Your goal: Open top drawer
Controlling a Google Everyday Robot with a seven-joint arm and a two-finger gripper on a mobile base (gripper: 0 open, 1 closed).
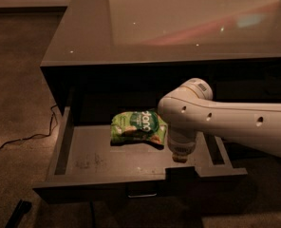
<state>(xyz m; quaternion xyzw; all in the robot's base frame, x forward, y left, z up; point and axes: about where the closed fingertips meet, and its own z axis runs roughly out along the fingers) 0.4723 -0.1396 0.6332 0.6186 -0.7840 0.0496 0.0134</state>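
Top drawer (pixel 98 161): stands open, drawn out toward the near side beneath the glossy cabinet top (pixel 178 27).
Inside: a green snack bag (pixel 138 127) lies on the grey floor, toward the far side.
Gripper (pixel 180 174): the pale end of the white arm, right of centre, pointing down into the drawer.
Grip state: cannot tell.
Floor, left: a thin cable (pixel 22 139).
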